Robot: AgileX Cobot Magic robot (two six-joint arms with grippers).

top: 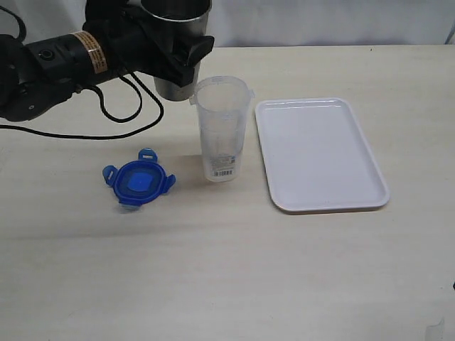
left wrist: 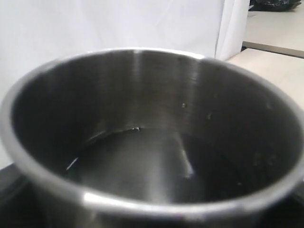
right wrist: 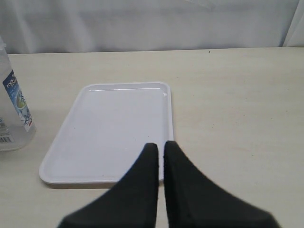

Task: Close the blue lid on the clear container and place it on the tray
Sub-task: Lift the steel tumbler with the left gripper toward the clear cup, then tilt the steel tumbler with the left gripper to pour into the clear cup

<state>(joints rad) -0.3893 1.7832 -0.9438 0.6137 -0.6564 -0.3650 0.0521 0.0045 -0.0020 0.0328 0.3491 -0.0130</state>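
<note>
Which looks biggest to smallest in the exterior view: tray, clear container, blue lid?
1. The tray, by far.
2. The clear container, taller.
3. The blue lid, wider but flat; these two look close.

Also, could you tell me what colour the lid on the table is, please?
The lid is blue, seen best in the exterior view.
</note>
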